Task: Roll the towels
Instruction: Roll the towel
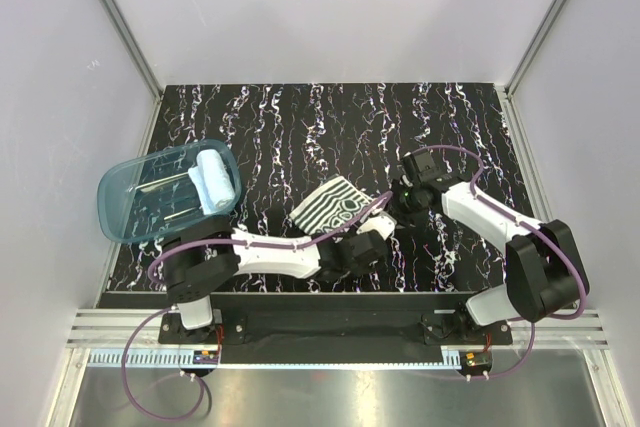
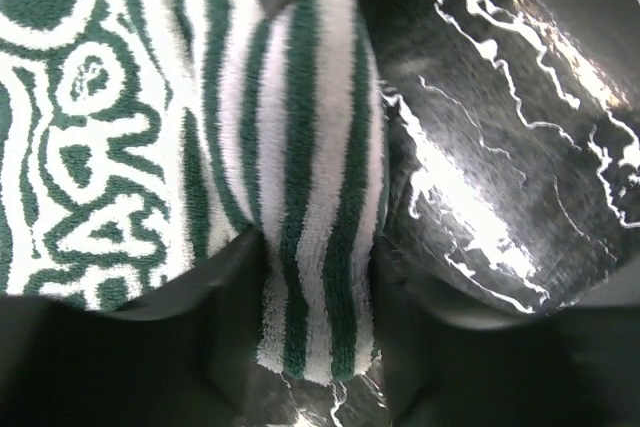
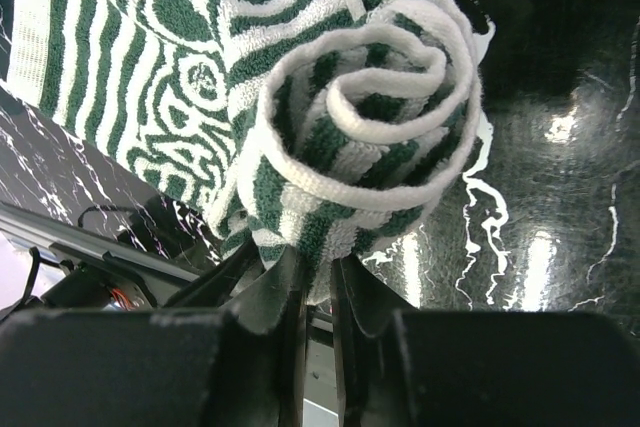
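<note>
Top external: striped towel (image 1: 335,205) at centre, seemingly half-rolled; blue towel (image 1: 214,179) in the tub (image 1: 125,212) at nine o'clock. Left wrist: left gripper (image 2: 318,292) is closing on the striped roll. Right wrist: right gripper (image 3: 318,292), nearly closed, pinches its six-o'clock end.

1. Two towels: one light blue towel (image 1: 214,179), one striped towel (image 1: 330,204).
2. One blue plastic tub (image 1: 122,199).
3. Two robot arms: left arm (image 1: 275,252), right arm (image 1: 480,209).
4. One table (image 1: 300,127).

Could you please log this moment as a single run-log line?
striped towel: partly rolled | left gripper: closing on roll | right gripper: shut on roll end | blue towel: rolled, in tub
</note>
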Action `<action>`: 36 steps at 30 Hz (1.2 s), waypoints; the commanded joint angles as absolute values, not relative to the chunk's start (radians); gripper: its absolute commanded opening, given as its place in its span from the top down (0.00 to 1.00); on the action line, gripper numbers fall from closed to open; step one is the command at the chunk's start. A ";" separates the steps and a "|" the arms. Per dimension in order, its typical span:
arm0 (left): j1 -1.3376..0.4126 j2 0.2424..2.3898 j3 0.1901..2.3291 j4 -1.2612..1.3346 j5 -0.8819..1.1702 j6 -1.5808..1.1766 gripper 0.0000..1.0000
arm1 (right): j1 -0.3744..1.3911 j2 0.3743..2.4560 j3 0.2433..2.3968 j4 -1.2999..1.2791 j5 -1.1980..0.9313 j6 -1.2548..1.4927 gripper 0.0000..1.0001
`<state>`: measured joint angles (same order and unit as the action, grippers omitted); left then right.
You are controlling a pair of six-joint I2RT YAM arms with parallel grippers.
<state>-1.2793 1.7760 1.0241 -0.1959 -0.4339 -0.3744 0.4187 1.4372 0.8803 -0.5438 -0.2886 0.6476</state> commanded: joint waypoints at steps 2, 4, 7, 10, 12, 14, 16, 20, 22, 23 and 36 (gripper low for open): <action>-1.241 1.821 0.991 -0.218 -0.325 -0.399 0.69 | 0.394 1.428 0.867 -0.545 -0.293 0.627 0.83; -1.227 1.809 0.980 -0.213 -0.307 -0.397 0.75 | 0.391 1.427 0.859 -0.538 -0.295 0.626 0.83; -1.207 1.786 0.962 -0.196 -0.266 -0.396 0.81 | 0.385 1.425 0.851 -0.535 -0.298 0.627 0.83; -1.177 1.767 0.951 -0.176 -0.194 -0.394 0.83 | 0.373 1.420 0.864 -0.549 -0.290 0.621 0.73; -1.145 1.758 0.933 -0.150 -0.094 -0.399 0.85 | 0.365 1.410 0.882 -0.569 -0.275 0.618 0.54; -1.120 1.756 0.916 -0.124 0.019 -0.408 0.88 | 0.362 1.402 0.894 -0.581 -0.262 0.615 0.45; -1.095 1.755 0.905 -0.106 0.069 -0.417 0.90 | 0.359 1.396 0.913 -0.603 -0.244 0.615 0.35; -1.048 1.741 0.884 -0.071 0.162 -0.452 0.91 | 0.359 1.353 0.936 -0.650 -0.180 0.620 0.28; -1.028 1.741 0.888 -0.067 0.208 -0.466 0.91 | 0.357 1.322 0.940 -0.661 -0.155 0.626 0.27; -1.017 1.740 0.890 -0.066 0.253 -0.478 0.91 | 0.359 1.307 0.940 -0.664 -0.152 0.630 0.27; -0.807 1.819 0.899 0.054 0.633 -0.664 0.82 | 0.357 1.085 0.738 -0.394 -0.362 0.721 0.24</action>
